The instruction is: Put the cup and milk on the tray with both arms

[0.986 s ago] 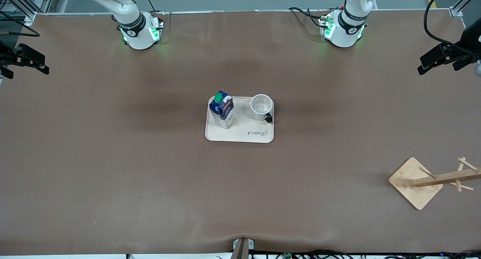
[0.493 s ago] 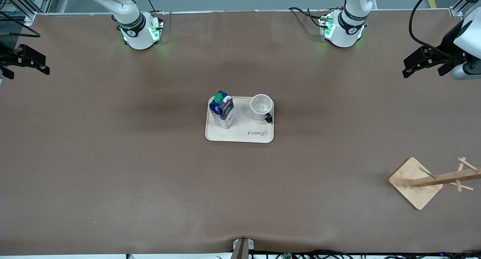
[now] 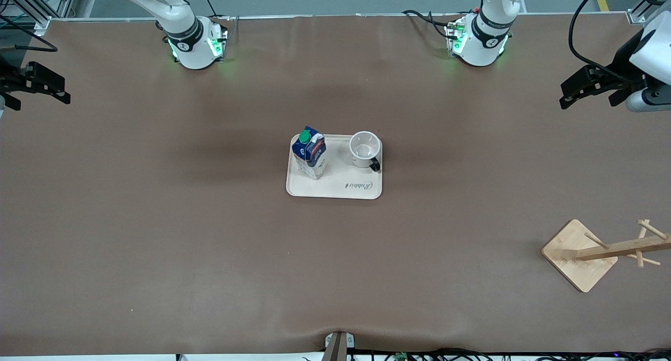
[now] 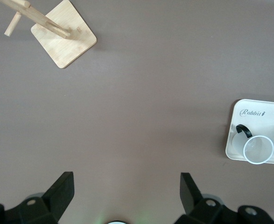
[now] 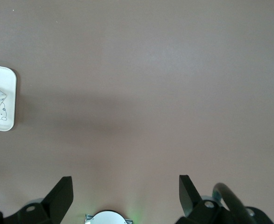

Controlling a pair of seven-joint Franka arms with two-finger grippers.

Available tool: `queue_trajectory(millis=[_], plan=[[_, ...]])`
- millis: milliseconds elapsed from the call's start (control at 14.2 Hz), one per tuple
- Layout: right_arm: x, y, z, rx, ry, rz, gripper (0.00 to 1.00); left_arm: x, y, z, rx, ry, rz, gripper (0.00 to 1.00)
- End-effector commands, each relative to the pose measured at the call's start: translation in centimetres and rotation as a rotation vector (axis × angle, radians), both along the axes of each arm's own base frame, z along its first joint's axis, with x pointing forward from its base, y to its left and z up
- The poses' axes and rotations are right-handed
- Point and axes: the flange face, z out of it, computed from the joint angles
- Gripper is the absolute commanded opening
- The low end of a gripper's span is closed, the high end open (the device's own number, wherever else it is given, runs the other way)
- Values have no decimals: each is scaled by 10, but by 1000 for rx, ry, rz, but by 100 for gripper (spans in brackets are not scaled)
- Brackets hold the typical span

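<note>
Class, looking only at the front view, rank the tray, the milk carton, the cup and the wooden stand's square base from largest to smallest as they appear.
1. tray
2. wooden stand's square base, though it lies nearer the camera, which may enlarge it
3. milk carton
4. cup, close in size to the carton

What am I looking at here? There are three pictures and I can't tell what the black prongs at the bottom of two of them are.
Two white robot arms stand at a brown table. One picture looks down from a high camera facing them; the other two come from cameras on the arms' wrists, and the prongs are gripper fingers. The left gripper and the right gripper hang open and empty over the table's two ends. In the middle lies a cream tray carrying a milk carton and a white cup, both upright. A wooden peg stand sits nearer the camera, toward the left arm's end.
</note>
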Motion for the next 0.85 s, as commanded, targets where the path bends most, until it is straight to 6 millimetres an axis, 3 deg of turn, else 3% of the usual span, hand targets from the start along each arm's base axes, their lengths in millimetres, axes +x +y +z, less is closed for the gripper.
queue_trajectory(millis=[0, 775], plan=[[0, 1, 6, -3, 0, 7, 100, -5, 2, 8, 1, -6, -2, 100], [0, 0, 5, -1, 0, 7, 100, -10, 2, 16, 3, 7, -3, 100]])
